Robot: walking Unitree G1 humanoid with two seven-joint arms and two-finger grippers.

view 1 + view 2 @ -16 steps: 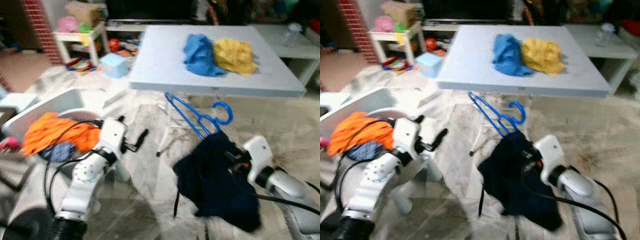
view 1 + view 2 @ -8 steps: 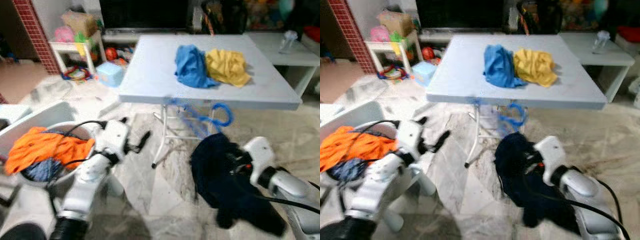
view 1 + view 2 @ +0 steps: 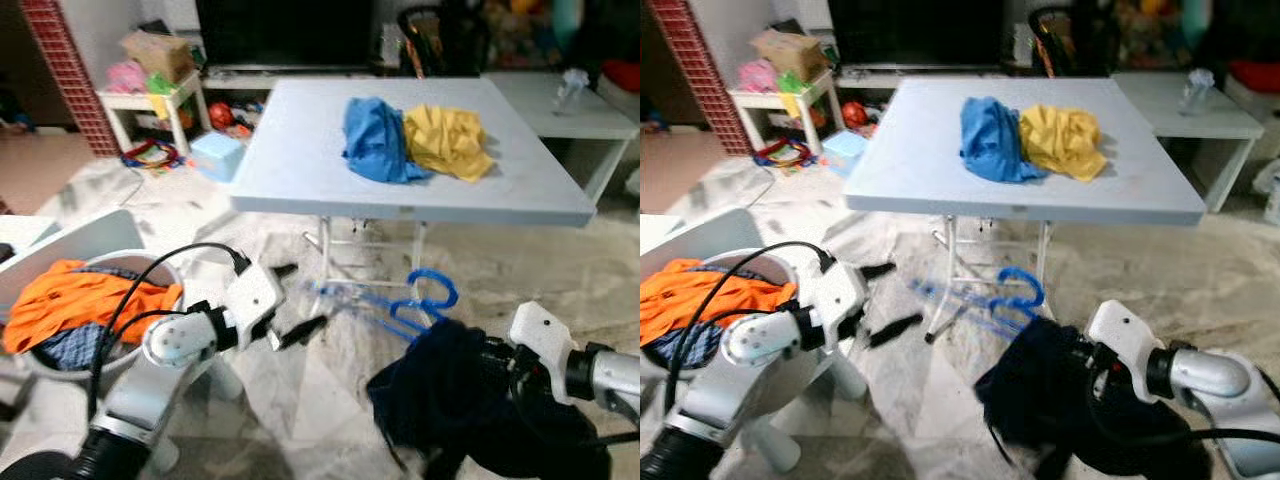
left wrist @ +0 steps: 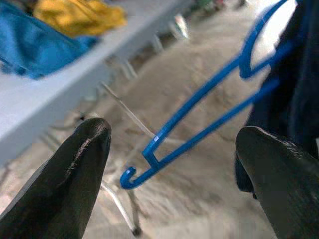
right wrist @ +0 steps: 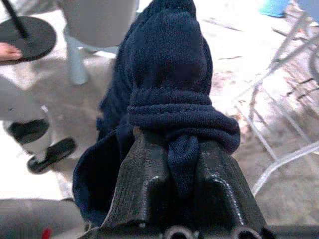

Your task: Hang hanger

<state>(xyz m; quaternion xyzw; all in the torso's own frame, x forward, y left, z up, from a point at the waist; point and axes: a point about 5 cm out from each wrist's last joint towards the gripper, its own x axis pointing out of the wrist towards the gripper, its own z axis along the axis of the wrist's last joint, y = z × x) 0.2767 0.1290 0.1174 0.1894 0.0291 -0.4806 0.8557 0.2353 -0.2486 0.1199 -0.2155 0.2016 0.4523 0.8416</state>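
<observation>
- Blue plastic hanger (image 3: 385,303): held in the air in front of the table, tilted, its hook (image 3: 430,287) uppermost; its lower part is hidden in a dark navy knitted garment (image 3: 470,400).
- Right gripper (image 5: 182,164): two black fingers clamped together on a bunched fold of the navy garment, which hangs from it above the floor.
- Left gripper (image 3: 293,303): fingers spread apart and holding nothing, just beside the hanger's free end; in the left wrist view the hanger's blue bar (image 4: 199,127) lies between the two black fingertips (image 4: 84,164), apart from both.
- Light grey square folding table (image 3: 300,160): bears a crumpled blue cloth (image 3: 375,140) touching a crumpled yellow cloth (image 3: 445,140).
- White round basket (image 3: 150,275): at the robot's left, holding an orange garment (image 3: 85,300).
- Pale marbled floor (image 3: 320,390): beneath all.
</observation>
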